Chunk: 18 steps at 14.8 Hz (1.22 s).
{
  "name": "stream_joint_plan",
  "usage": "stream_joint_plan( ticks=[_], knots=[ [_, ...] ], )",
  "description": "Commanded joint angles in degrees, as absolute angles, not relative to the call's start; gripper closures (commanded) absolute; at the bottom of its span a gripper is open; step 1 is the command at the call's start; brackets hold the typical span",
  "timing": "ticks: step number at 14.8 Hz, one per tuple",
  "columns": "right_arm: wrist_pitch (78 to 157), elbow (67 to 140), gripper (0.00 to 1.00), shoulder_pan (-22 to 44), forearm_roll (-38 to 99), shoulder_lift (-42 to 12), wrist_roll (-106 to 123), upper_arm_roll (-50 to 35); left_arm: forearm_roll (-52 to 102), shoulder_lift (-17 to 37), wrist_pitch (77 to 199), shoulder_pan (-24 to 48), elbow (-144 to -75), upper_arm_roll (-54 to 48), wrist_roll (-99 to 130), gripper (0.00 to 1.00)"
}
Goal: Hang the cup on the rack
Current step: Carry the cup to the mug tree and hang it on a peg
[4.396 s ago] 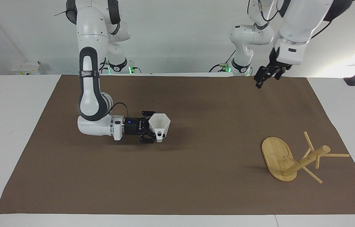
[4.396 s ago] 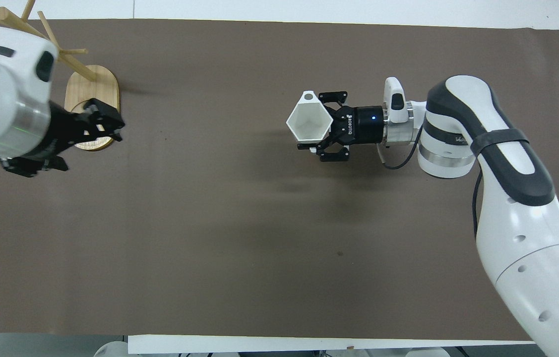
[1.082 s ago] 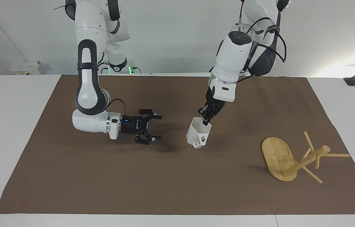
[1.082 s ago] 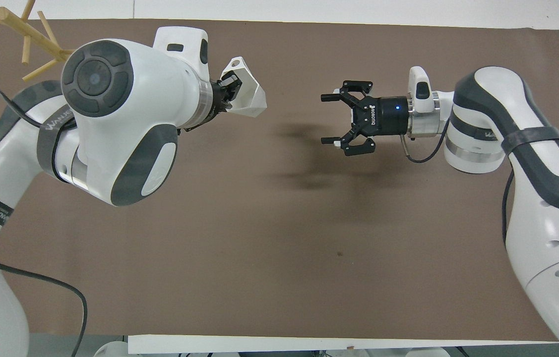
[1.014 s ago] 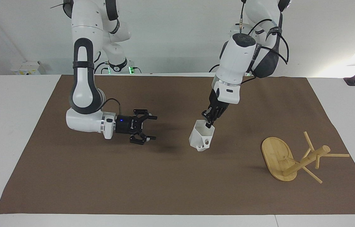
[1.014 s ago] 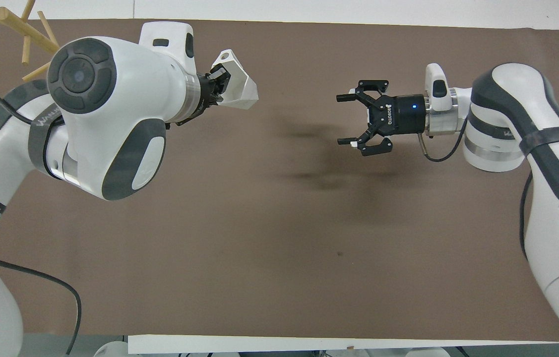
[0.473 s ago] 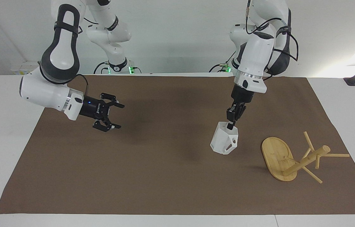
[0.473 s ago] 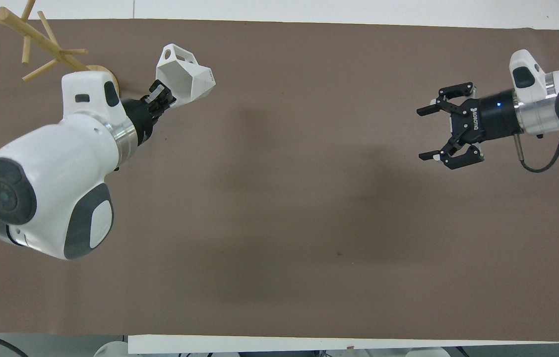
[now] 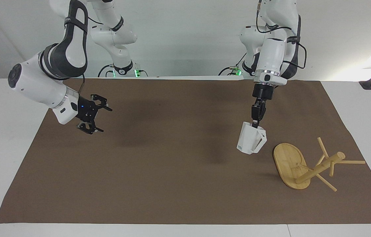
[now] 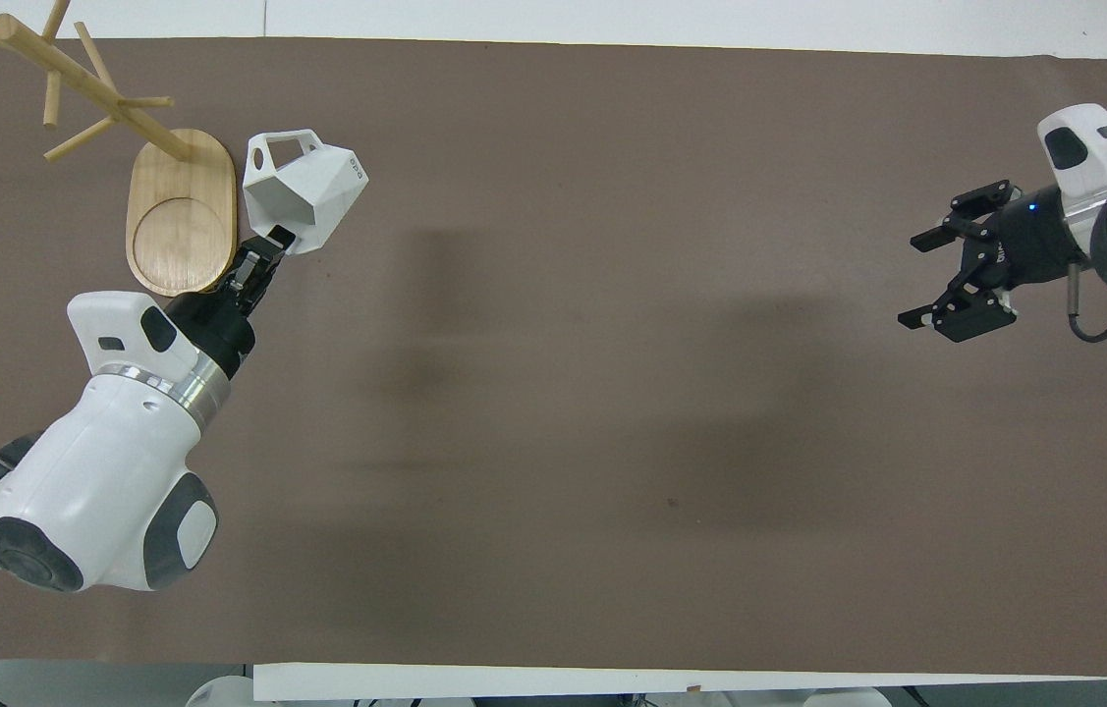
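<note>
The white faceted cup point(image 9: 251, 142) hangs in the air from my left gripper point(image 9: 255, 124), which is shut on its rim. The cup's angular handle points toward the bamboo rack point(image 9: 317, 166), and the cup is just beside the rack's oval base point(image 9: 287, 159), toward the table's middle. In the overhead view the cup point(image 10: 305, 191) is next to the base point(image 10: 180, 211), and my left gripper point(image 10: 276, 239) holds its rim. The rack's post point(image 10: 82, 83) and thin pegs slant away from the cup. My right gripper point(image 9: 93, 113) is open and empty over the mat at the right arm's end; it also shows in the overhead view point(image 10: 958, 280).
A brown mat point(image 9: 178, 184) covers most of the white table point(image 9: 4, 131). The rack is near the mat's edge at the left arm's end.
The right gripper, which held the cup earlier, has let go and drawn back to its own end, open. My left gripper has carried the cup from mid-table to beside the rack's base.
</note>
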<state>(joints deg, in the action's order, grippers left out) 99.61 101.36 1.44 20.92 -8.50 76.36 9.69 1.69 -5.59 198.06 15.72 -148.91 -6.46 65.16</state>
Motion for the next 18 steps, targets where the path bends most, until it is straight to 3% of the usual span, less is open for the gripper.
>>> stream_joint_plan(
  ticks=[1, 11, 18],
  knots=[
    [94.5, 95.1, 0.0, 0.4, 13.9, -8.3, 65.4, 9.1, 1.3, -1.5, 200.5, 12.8, -145.0, -6.9, 65.2, 1.0],
    [77.5, 86.5, 0.0, 1.1, 0.8, 0.0, 18.3, 8.9, -6.2, 6.8, 200.2, 5.3, -137.2, -7.0, 65.4, 1.0],
    [73.0, 86.0, 0.0, 0.7, -2.5, 1.4, 6.3, 8.7, -7.1, 9.3, 200.1, 2.1, -135.1, -7.1, 65.5, 1.0]
  ],
)
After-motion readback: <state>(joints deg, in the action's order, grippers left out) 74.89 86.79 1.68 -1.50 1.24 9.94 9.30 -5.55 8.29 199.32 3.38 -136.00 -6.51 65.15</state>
